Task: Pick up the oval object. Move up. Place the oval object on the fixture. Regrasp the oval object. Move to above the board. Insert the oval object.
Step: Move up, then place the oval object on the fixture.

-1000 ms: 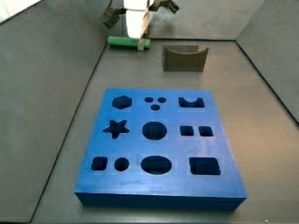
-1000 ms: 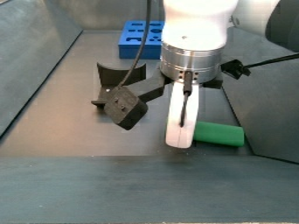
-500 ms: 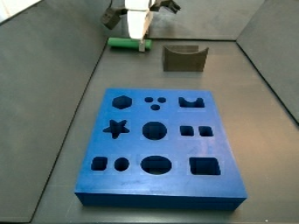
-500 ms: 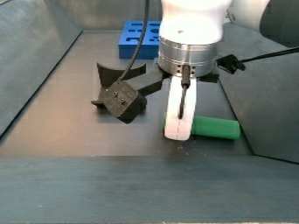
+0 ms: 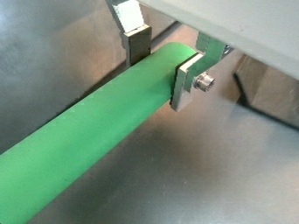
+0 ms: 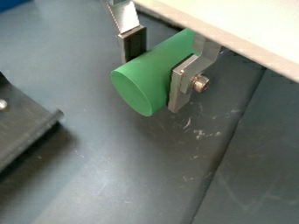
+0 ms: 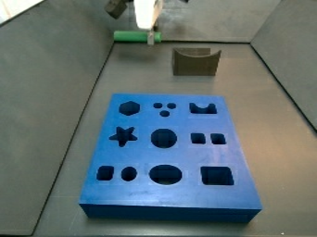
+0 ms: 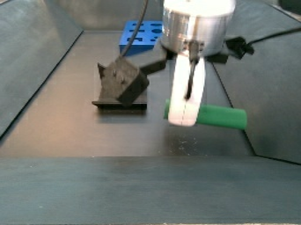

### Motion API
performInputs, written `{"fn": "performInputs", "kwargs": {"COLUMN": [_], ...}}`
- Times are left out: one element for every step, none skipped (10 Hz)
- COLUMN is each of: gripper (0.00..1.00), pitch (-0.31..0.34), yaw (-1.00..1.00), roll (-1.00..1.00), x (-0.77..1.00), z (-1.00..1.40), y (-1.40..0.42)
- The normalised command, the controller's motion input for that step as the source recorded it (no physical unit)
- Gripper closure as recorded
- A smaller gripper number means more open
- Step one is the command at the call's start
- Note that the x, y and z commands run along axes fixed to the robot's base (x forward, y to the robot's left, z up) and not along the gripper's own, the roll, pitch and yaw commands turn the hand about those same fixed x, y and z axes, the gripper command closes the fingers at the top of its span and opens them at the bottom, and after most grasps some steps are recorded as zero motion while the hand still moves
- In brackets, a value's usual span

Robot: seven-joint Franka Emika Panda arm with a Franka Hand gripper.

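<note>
— Item one, the hand (image 8: 182,112): where is it, and what state?

— At the far end of the desk (image 7: 74,139) in a side view, beyond the board (image 7: 169,153). It is closed on the peg (image 8: 220,118). In both wrist views the two silver fingers (image 5: 191,80) press on opposite sides of the green rod, dark pads against it.

— Item two, the peg?

— Bright green, lying roughly level between the fingers (image 6: 186,81). In a wrist view one round end face (image 6: 136,87) points toward the camera; in a side view most of its length sticks out to one side of the hand (image 7: 147,33). It seems lifted clear of the desk, though I cannot tell for certain.

— Item three, the fixture?

— Dark block with a U-notch on top (image 7: 196,61), standing on the desk just beside the hand and apart from the peg (image 7: 129,36). In a side view it shows as a dark bracket on a base plate (image 8: 120,85).

— Item four, the board?

— Blue slab, flat on the desk, nearer the camera, holes all open: star (image 7: 121,136), circles, squares. In a side view only its far corner (image 8: 140,36) shows behind the hand.
</note>
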Motion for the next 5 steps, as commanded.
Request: {"fn": "performInputs", "kwargs": {"gripper": [1.00, 1.00, 1.00, 1.00, 1.00], "pitch": [0.102, 0.000, 0.011, 0.037, 0.063], "yaw": [-0.02, 0.00, 0.01, 0.01, -0.01], "roll": [0.07, 0.00, 0.00, 0.00, 0.02], "x": [-0.01, 0.00, 0.00, -0.01, -0.01], "z": [0.21, 1.00, 1.00, 1.00, 1.00], "y": [0.00, 0.00, 0.00, 0.00, 0.00]}}
